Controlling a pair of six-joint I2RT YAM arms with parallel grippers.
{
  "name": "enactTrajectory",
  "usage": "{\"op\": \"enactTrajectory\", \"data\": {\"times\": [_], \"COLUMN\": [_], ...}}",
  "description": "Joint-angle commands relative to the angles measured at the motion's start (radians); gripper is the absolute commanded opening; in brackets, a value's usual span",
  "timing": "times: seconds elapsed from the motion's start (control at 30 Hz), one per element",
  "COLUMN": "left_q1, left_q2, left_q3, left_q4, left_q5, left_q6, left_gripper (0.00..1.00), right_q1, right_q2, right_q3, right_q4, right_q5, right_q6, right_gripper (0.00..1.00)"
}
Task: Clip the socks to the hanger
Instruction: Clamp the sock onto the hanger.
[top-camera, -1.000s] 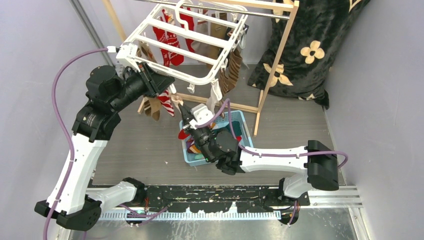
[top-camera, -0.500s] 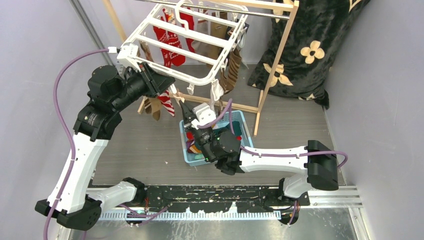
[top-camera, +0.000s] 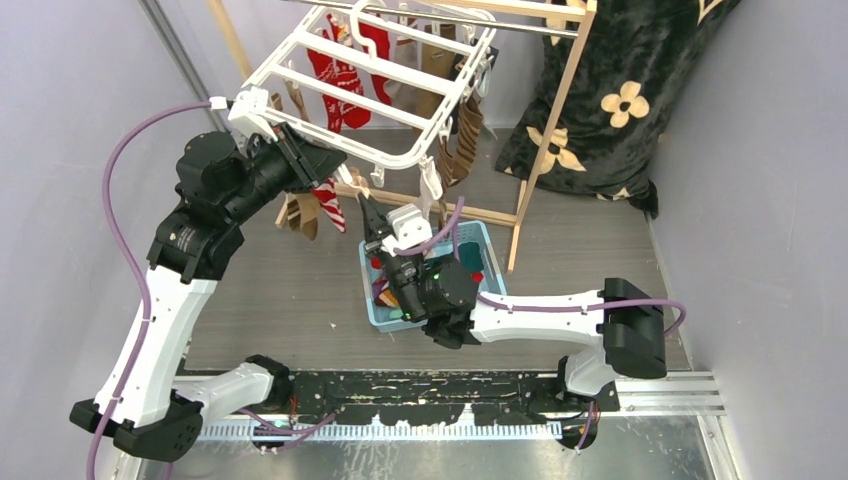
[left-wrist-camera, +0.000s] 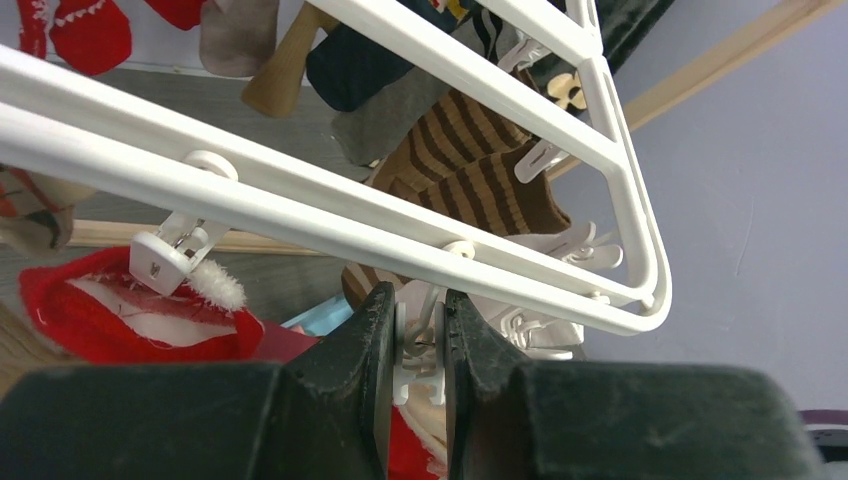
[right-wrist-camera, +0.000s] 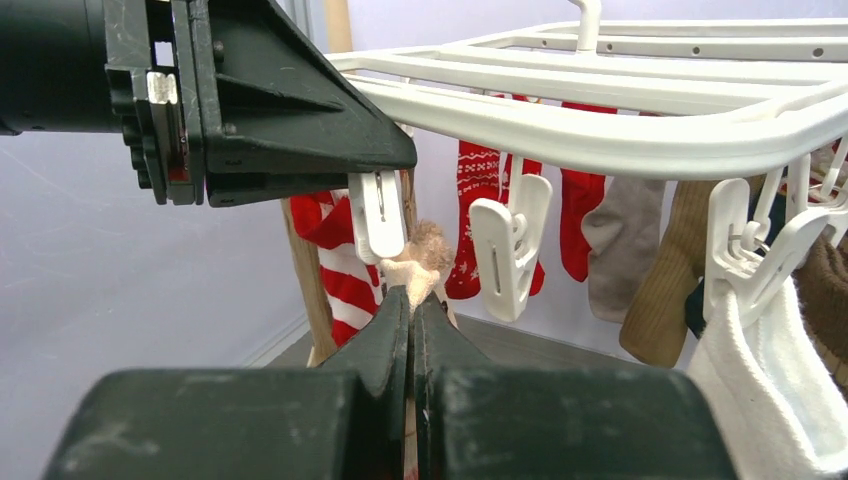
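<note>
The white slatted hanger (top-camera: 372, 76) hangs from a wooden pole frame, with several socks clipped under it. My left gripper (left-wrist-camera: 418, 318) is shut on a white peg (left-wrist-camera: 421, 345) under the hanger's near rail. In the right wrist view the same peg (right-wrist-camera: 378, 212) hangs below the left gripper's fingers (right-wrist-camera: 300, 120). My right gripper (right-wrist-camera: 412, 300) is shut on a red and cream sock (right-wrist-camera: 416, 268) and holds its tip right at the bottom of that peg. In the top view the right gripper (top-camera: 369, 212) is just below the left gripper (top-camera: 335, 165).
A light blue basket (top-camera: 491, 262) with more socks sits on the floor under the right arm. A free white peg (right-wrist-camera: 510, 245) and a white sock (right-wrist-camera: 760, 395) hang to the right. The wooden frame (top-camera: 551, 118) and a black flowered cloth (top-camera: 620, 90) stand at the back right.
My right gripper has moved up and back from above the basket toward the peg, with the sock in it. The left gripper and hanger corner have hardly moved.
</note>
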Motion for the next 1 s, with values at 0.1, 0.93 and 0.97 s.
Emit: {"op": "enactTrajectory", "data": {"times": [0.1, 0.93, 0.97], "left_q1": [0.000, 0.000, 0.000], "left_q2": [-0.005, -0.004, -0.006], "left_q3": [0.006, 0.000, -0.002], "left_q4": [-0.036, -0.051, -0.050], "left_q5": [-0.053, -0.070, -0.071], "left_q6": [-0.040, -0.028, -0.027], "left_gripper": [0.00, 0.00, 0.00], "right_q1": [0.007, 0.008, 0.008], "right_q2": [0.008, 0.046, 0.045], "right_q3": [0.050, 0.112, 0.115], "right_q4": [0.083, 0.086, 0.088], "right_q5": [-0.005, -0.077, -0.080], "right_q6": [-0.015, -0.026, -0.027], "right_gripper": [0.01, 0.01, 0.01]}}
